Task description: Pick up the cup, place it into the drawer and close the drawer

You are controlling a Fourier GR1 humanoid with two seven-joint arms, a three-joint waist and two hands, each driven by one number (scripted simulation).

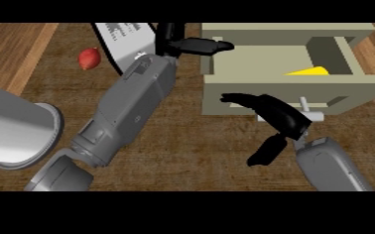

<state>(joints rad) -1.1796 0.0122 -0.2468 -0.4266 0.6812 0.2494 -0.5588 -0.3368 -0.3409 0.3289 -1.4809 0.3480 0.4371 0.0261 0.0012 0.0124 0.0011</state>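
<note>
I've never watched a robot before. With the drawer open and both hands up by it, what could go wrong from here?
1. The left hand has its fingers over the left edge of the open drawer; if the drawer is pushed shut now, they might get caught or knocked.
2. The right hand lies across the drawer's front beside the handle, so a push might slip or go in crooked.

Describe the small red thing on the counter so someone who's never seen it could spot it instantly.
Start at the wooden counter and go to its far left part, away from the open drawer. There, just left of a white object with dark markings, lies the red thing. It is small, oval and the only red item; its neighbours are white or grey.
</note>
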